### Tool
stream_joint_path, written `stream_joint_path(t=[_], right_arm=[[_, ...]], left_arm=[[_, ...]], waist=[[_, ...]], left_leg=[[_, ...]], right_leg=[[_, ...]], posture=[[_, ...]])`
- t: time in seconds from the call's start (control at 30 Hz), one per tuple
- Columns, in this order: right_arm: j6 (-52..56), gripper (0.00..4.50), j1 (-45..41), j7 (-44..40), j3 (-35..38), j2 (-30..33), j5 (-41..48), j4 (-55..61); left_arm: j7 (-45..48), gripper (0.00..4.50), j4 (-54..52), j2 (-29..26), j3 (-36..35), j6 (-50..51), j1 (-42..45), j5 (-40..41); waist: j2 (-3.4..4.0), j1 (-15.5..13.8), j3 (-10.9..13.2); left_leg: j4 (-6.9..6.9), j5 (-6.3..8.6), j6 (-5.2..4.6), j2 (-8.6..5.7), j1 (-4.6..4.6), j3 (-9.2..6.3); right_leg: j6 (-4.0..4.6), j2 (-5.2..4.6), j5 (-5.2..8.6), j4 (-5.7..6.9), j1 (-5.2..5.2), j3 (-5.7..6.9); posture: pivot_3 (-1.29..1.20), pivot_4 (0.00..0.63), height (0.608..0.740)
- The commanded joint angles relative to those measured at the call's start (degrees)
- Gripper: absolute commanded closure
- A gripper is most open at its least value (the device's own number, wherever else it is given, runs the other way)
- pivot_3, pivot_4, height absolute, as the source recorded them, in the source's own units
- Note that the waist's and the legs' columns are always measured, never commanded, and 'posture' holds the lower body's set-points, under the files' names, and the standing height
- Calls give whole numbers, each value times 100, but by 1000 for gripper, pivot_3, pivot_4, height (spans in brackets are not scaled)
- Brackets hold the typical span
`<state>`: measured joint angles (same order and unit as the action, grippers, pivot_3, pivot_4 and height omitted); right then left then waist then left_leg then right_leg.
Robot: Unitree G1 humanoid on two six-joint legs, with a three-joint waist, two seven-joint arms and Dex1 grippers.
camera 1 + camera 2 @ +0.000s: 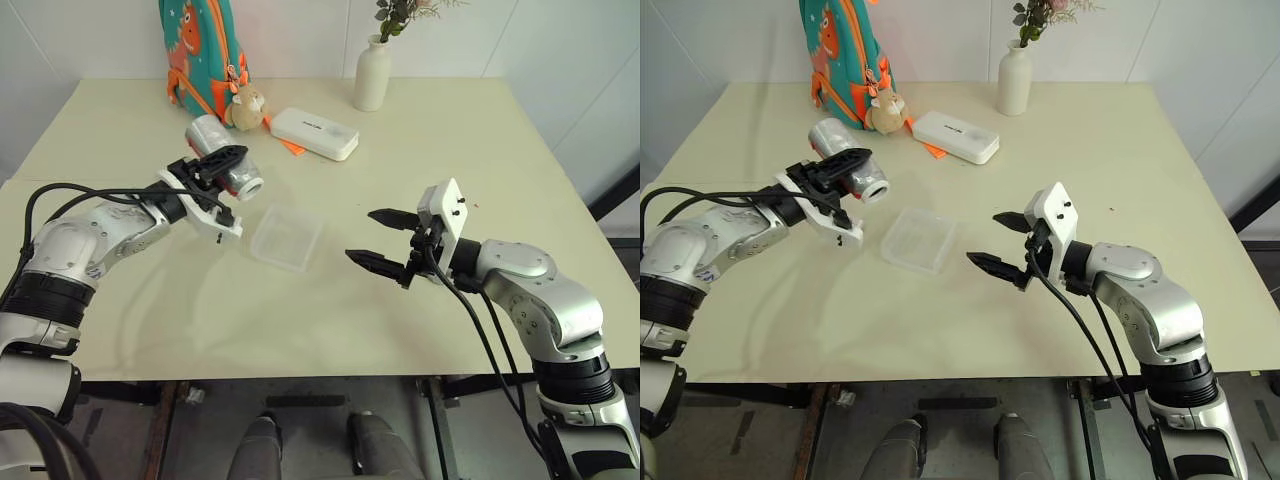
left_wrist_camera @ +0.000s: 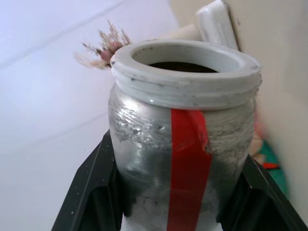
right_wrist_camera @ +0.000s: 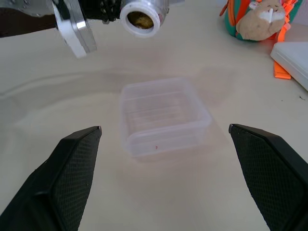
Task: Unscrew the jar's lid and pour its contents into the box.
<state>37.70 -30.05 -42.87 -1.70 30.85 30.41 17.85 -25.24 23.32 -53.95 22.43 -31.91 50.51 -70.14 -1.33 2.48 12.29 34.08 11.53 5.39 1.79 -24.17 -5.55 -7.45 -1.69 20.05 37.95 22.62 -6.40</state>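
My left gripper (image 1: 228, 165) is shut on the jar (image 1: 222, 158), a silvery cylinder with a red stripe (image 2: 188, 159). The jar lies on its side above the table. Its open white-rimmed mouth (image 3: 140, 18) faces the box (image 1: 287, 236), just beyond the box's far left corner. Brownish contents (image 3: 140, 19) show inside the mouth. The box is a clear shallow tray resting on the table between both arms. To the right of the box, my right gripper (image 1: 362, 235) is open and holds nothing, its black fingertips (image 3: 77, 159) pointing at the box. The lid is out of view.
A long white case (image 1: 314, 133) lies at the back of the table with an orange scrap (image 1: 292, 147) beside it. A white vase (image 1: 372, 73), a teal backpack (image 1: 203, 50) and a plush toy (image 1: 246, 105) stand along the far edge.
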Motion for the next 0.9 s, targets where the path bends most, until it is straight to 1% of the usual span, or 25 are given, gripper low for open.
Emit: stream_joint_path(t=[0.03, 0.13, 0.23, 0.4, 0.57, 0.6, 0.67, 0.7, 0.77, 0.8, 0.83, 0.9], right_arm=[[-120, 36, -18, 133, 173, -119, 63, 136], [-155, 36, -22, 179, 218, -185, 74, 119], [-186, 36, -31, 224, 252, -252, 78, 87], [-208, 36, 11, 282, 276, -359, 113, 127], [-247, 36, 64, 297, 282, -385, 120, 151], [-255, 36, 75, 301, 285, -387, 123, 153], [-260, 36, 109, 300, 296, -386, 138, 166], [-263, 36, 125, 296, 304, -383, 145, 170], [-259, 36, 167, 272, 294, -366, 151, 185], [-259, 36, 180, 257, 287, -357, 146, 186], [-256, 36, 188, 242, 285, -350, 145, 186], [-253, 36, 182, 212, 276, -331, 132, 178]], left_arm=[[-789, 2544, 73, -12, 289, 318, 418, -745], [-1463, 2544, 272, -23, 662, 665, 667, -1391], [-1852, 2544, 622, 42, 914, 754, 901, -1614], [-1851, 2544, 810, 193, 1054, 537, 1101, -1389], [-1713, 2544, 583, 39, 915, 157, 920, -937], [-1618, 2544, 624, 20, 816, 65, 884, -704], [-1126, 2544, 975, 54, 475, -260, 807, 197], [-971, 2544, 1056, 59, 363, -339, 773, 476], [-12, 2544, 1522, 233, -88, -601, 687, 1775], [656, 2544, 1758, 373, -359, -656, 615, 2587], [1503, 2544, 1946, 604, -713, -454, 513, 3518], [3097, 2544, 2118, 1129, -1462, 489, 367, 5147]], waist=[[0, -41, 0], [0, -52, 0], [0, -63, 0], [0, -82, 0], [0, -81, 0], [0, -82, 0], [0, -76, 0], [0, -70, 0], [0, -73, 0], [0, -74, 0], [1, -81, -1], [1, -84, -1]], left_leg=[[0, 0, 0, 0, 0, 0], [-1, 0, 0, 0, 1, 1], [-2, 0, 0, 0, 1, 1], [-2, 0, 0, 0, 0, 2], [-4, 0, 0, 0, 0, 2], [-4, 0, 0, 0, 0, 2], [-3, 0, 0, 0, 1, 3], [-3, -1, 1, 1, 1, 3], [-2, -2, 0, 1, 3, 3], [-2, -4, 1, 1, 3, 3], [-1, -5, 0, 0, 3, 4], [3, -8, 1, 0, 4, 4]], right_leg=[[0, 0, 0, 0, 0, 0], [0, 1, 0, 2, 1, 1], [0, 1, 0, 3, 2, 1], [-1, 1, 1, 3, 2, 2], [-1, 1, 1, 4, 3, 2], [-1, 1, 1, 4, 3, 2], [0, 0, 1, 5, 3, 1], [0, 1, 1, 8, 3, 1], [0, 1, 1, 13, 3, 2], [0, 1, 1, 17, 5, 3], [0, 1, 1, 20, 5, 3], [1, 1, 1, 27, 3, 4]], posture=[[0, 150, 740], [0, 150, 740], [0, 150, 740], [0, 150, 740], [0, 150, 740], [0, 150, 740], [0, 150, 740], [0, 150, 740], [0, 150, 740], [0, 150, 740], [0, 150, 740], [0, 150, 740]])
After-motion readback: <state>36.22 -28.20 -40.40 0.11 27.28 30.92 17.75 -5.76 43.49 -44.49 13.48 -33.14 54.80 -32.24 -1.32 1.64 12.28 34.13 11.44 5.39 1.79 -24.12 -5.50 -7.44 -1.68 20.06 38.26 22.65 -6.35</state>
